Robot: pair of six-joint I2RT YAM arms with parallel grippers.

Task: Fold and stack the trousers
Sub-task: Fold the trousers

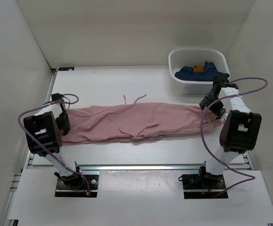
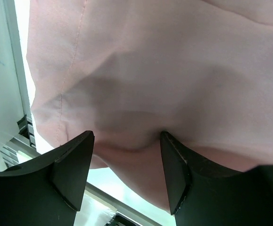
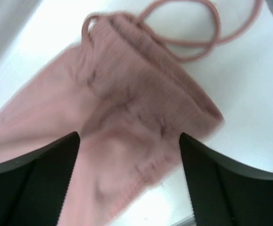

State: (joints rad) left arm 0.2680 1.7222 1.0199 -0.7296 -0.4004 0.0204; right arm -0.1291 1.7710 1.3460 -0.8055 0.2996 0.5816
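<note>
The dusty-pink trousers (image 1: 136, 122) lie flat in a long strip across the table, legs to the left, waistband to the right. My left gripper (image 1: 66, 120) is at the leg end; in the left wrist view it (image 2: 127, 157) is open, with a fold of the pink fabric (image 2: 164, 70) bulging between its jaws. My right gripper (image 1: 216, 111) is at the waist end; in the right wrist view it (image 3: 129, 162) is open wide just above the gathered waistband (image 3: 145, 89). A thin pink drawstring (image 3: 188, 33) loops on the table beyond it.
A white basket (image 1: 175, 59) at the back right holds a dark blue garment (image 1: 200, 71) with an orange tag. White walls close in the left, back and right sides. A metal rail (image 1: 136, 166) runs along the table's near edge.
</note>
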